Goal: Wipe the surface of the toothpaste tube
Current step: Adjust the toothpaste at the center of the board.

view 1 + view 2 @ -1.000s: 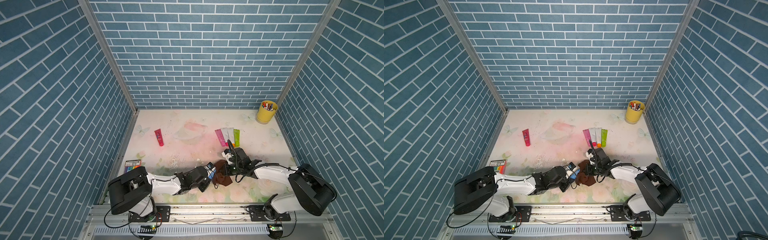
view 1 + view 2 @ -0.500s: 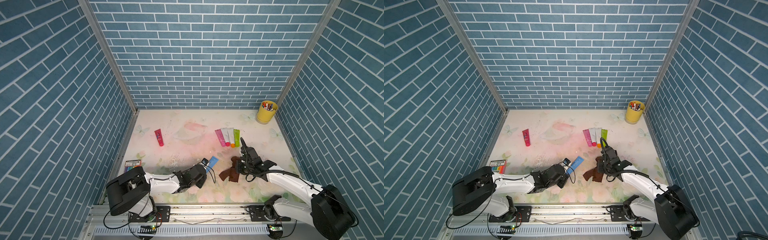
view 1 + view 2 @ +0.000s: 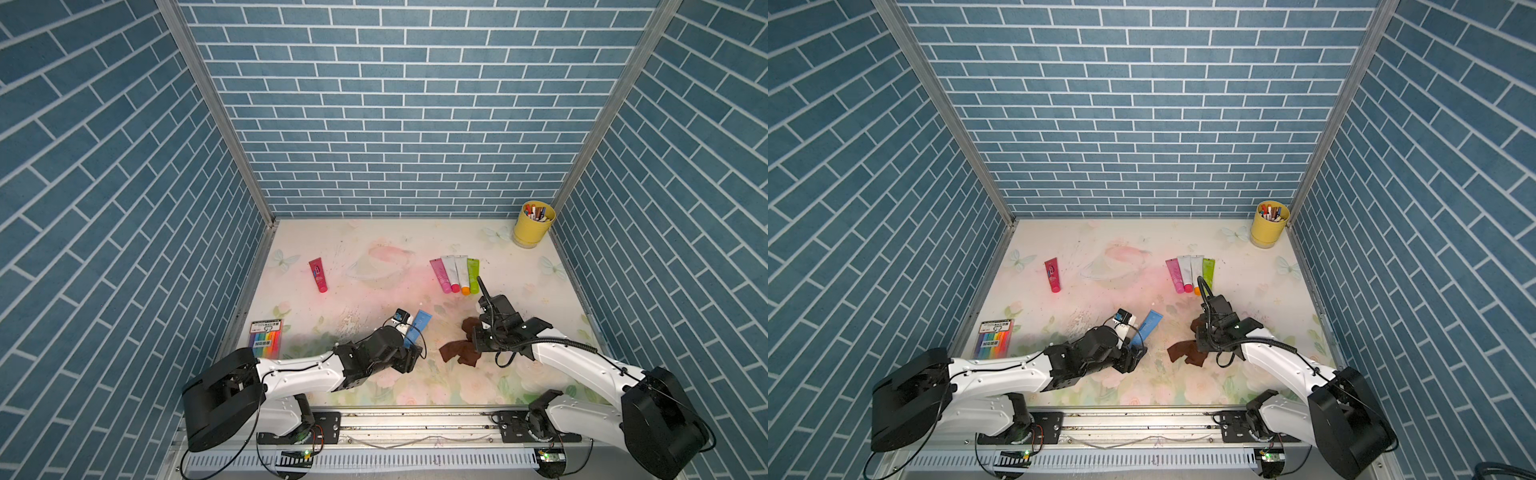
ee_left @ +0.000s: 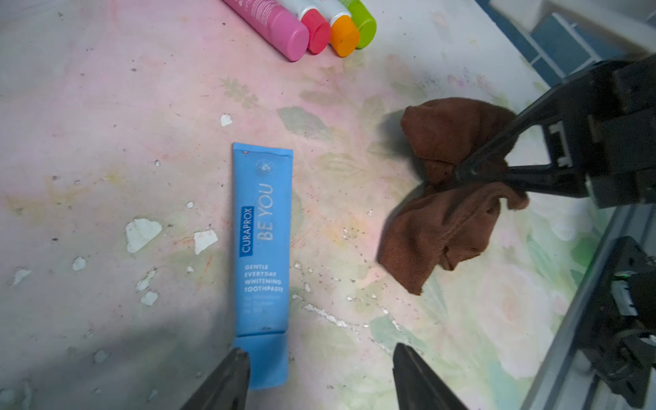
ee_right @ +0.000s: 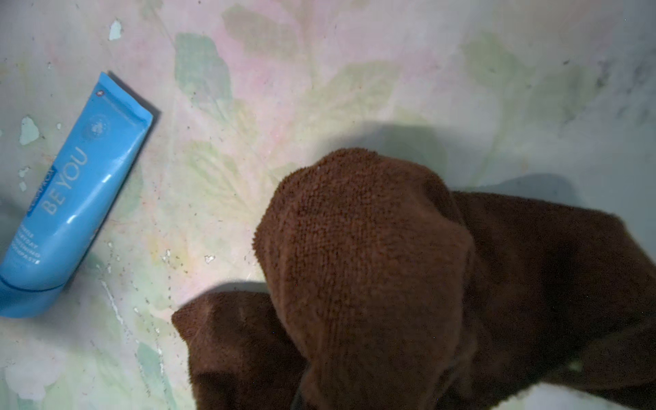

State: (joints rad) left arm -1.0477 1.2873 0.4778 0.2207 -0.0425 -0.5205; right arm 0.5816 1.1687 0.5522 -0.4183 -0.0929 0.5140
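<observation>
Pale floral surface [image 3: 374, 249], paint chipped in spots.

Yellow cup [image 3: 533, 226] upright in the far right corner, holding markers [image 3: 536, 212] that stand on end. It is the only container in view.

Brown cloth [image 3: 457, 351] near centre-right, bunched. The right fingers [image 4: 532, 179] are pinched shut on its middle, and the folds hang down to the surface.

Pack [image 3: 267, 338] lies flat at the near left edge with rainbow stripes on its front. Its print is too small to read.

Blue tube [image 4: 262, 241] lies flat near centre, left of the cloth and apart from it. Its crimped end points far-right and its cap end lies nearest the left arm. It reads "CURAPROX BE YOU", then "GENTLE EVERYDAY WHITENING TOOTHPASTE".

Left fingers [image 4: 230, 376] are spread wide and grip nothing. The cap end lies just beside one tip.

Four tubes [image 3: 455, 272] lie in a row far of the cloth, with pink, red, orange and green caps. No lettering is legible.

Red tube [image 3: 318, 274] lies alone at far left, its label unreadable.
</observation>
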